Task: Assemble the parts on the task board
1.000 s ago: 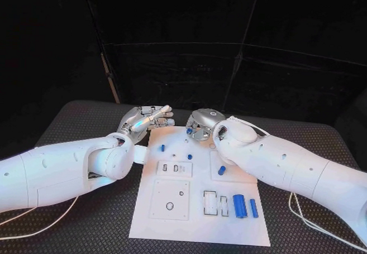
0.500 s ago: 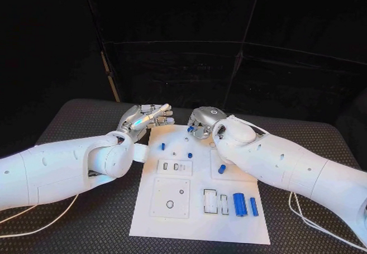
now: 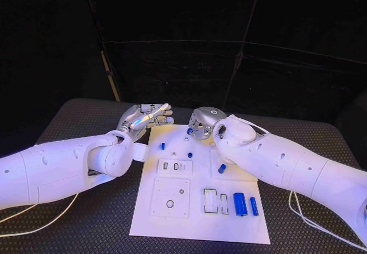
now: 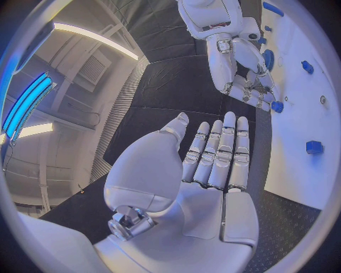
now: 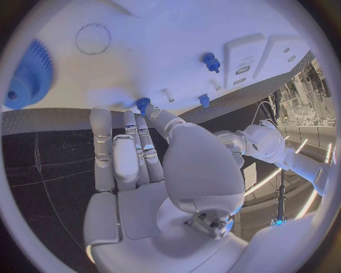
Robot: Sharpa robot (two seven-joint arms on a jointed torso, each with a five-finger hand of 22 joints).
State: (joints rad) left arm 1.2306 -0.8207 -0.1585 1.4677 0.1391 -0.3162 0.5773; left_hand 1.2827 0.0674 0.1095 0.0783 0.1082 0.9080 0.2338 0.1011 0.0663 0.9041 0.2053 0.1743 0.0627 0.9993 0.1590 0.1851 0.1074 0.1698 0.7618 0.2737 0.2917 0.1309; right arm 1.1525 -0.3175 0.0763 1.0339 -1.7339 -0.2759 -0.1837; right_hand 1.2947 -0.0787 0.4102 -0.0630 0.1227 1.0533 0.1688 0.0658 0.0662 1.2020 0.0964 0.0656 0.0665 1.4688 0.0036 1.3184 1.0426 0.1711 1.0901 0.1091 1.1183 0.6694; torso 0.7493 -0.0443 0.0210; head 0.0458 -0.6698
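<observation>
The white task board (image 3: 198, 217) lies in the middle of the black table. My right hand (image 3: 202, 122) reaches over the board's far edge, where thumb and a fingertip pinch a small blue part (image 5: 142, 103), also seen as a blue part (image 4: 277, 106) at that hand's fingertips. My left hand (image 3: 143, 119) hovers beside the board's far left corner, fingers straight and close together (image 4: 216, 151), holding nothing. A blue gear (image 5: 28, 74) lies on the board near the right hand.
Small blue pegs (image 3: 162, 146) (image 3: 190, 155) (image 3: 221, 169) stand on the board's far half. Two blue cylinders (image 3: 239, 204) (image 3: 253, 206) lie at its near right beside rectangular slots (image 3: 209, 200). The right forearm (image 3: 287, 164) crosses the board's right edge.
The left hand's fingers have stayed as they were. The right hand has stayed at the board's far edge with barely any shift.
</observation>
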